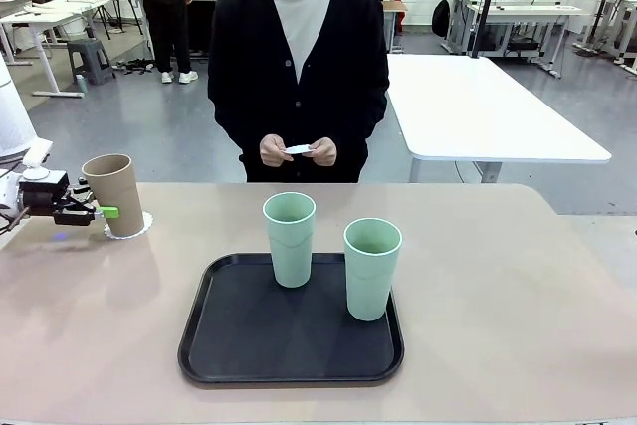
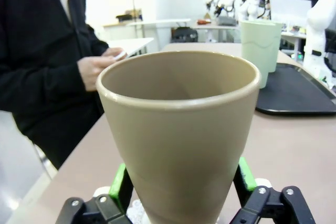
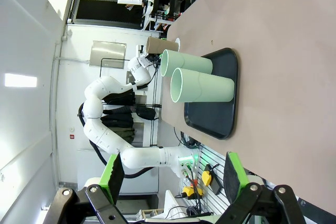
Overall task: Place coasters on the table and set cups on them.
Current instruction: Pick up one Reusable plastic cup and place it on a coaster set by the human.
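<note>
The tan-brown cup (image 1: 115, 193) stands on a white coaster (image 1: 145, 223) at the table's (image 1: 498, 276) far left. My left gripper (image 1: 111, 213) has its fingers on either side of the cup's (image 2: 178, 140) lower part, green pads (image 2: 122, 183) close against its wall; whether they press it I cannot tell. Two mint green cups (image 1: 289, 239) (image 1: 372, 268) stand upright on the black tray (image 1: 229, 345). The person's hands hold another white coaster (image 1: 299, 149). My right gripper (image 3: 173, 177) is open, holding nothing, away from the cups (image 3: 202, 88).
The black tray sits at the table's front middle. The person stands at the far edge, opposite the tray. A white table (image 1: 478, 106) stands behind to the right. Bare tabletop lies right of the tray and between tray and tan cup.
</note>
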Robot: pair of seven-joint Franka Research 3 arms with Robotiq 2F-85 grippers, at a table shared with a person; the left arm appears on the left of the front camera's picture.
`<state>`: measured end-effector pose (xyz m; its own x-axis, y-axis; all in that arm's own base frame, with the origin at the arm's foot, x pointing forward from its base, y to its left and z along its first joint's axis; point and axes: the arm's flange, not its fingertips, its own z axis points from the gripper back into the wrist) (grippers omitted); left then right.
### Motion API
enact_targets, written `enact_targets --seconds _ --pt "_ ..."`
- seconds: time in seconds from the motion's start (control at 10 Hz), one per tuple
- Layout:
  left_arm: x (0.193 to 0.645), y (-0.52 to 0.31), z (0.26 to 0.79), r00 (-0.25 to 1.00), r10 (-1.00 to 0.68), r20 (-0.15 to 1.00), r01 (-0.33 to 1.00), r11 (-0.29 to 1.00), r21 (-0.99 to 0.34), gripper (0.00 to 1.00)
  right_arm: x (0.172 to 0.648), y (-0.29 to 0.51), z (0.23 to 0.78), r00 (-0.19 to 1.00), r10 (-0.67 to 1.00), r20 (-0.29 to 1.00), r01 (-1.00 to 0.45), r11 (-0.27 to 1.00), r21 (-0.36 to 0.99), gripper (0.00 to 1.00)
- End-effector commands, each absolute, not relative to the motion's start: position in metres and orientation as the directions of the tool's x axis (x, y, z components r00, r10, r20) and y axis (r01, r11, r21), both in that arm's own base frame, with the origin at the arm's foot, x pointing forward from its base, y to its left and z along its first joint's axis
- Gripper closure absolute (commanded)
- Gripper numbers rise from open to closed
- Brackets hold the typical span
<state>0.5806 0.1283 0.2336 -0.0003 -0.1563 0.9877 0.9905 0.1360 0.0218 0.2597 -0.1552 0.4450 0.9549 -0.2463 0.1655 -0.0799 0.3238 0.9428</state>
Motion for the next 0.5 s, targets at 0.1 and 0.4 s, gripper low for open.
enact_targets --seconds 0.1,0.4 --pt "0.5843 0.1333 0.2326 -0.033 -0.174 0.984 0.993 0.109 0.052 0.0 0.2623 -0.1558 0.447 0.95 -0.251 0.186 -0.106 0.303 0.947 0.0" --pt "0.5847 0.1379 0.2348 -0.015 -0.211 0.977 0.994 0.107 0.038 0.0 0.2623 -0.1558 0.447 0.95 -0.251 0.186 -0.106 0.303 0.947 0.0"
